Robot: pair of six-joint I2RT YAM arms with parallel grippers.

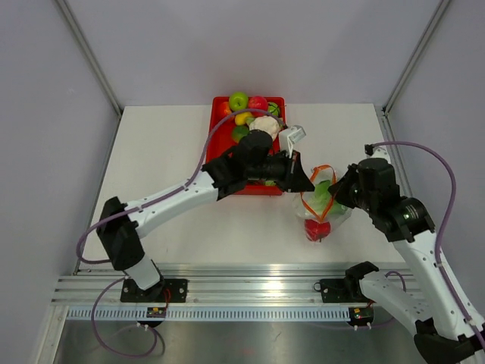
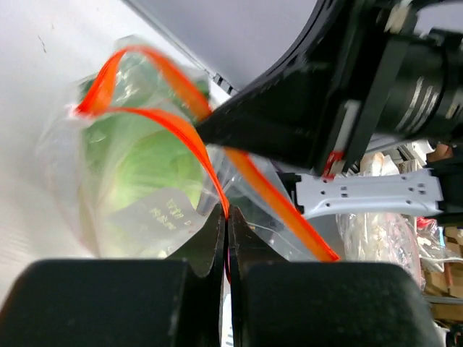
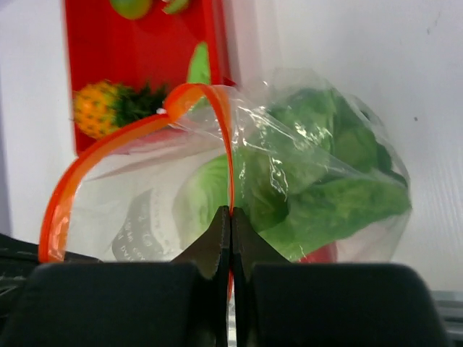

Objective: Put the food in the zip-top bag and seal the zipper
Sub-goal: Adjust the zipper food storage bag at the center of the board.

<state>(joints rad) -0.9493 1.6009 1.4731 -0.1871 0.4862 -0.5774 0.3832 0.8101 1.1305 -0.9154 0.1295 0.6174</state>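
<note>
Left gripper (image 2: 226,217): jaws pressed together on the orange-red zipper (image 3: 78,166), pinching it at the left end of the bag's mouth.
Right gripper (image 3: 231,217): jaws likewise closed tight on the zipper, at the right end of the mouth. It faces the left gripper across the bag.
Zipper: not sealed. Its two strands bow apart into an open loop between the two grips.
Zip-top bag (image 3: 137,188): clear and crinkled, held between the two grippers to the right of the tabletop's centre. The mouth is on the far side and the bottom on the near side. Whether the bottom rests on the tabletop I cannot tell.
Lettuce (image 3: 325,181): inside the bag, green and leafy, filling most of the middle.
Tomato (image 1: 317,229): inside the bag at its near end, below the lettuce in the top view.
Cucumber piece: I cannot pick it out with certainty in any view.
Red tray (image 3: 145,50): just left of the bag and farther back, partly covered by the left arm in the top view.
Pineapple (image 3: 98,108): lying in the tray.
Cauliflower (image 1: 265,125): in the tray among other toy produce.
Tabletop (image 1: 167,152): white, carrying the tray.
</note>
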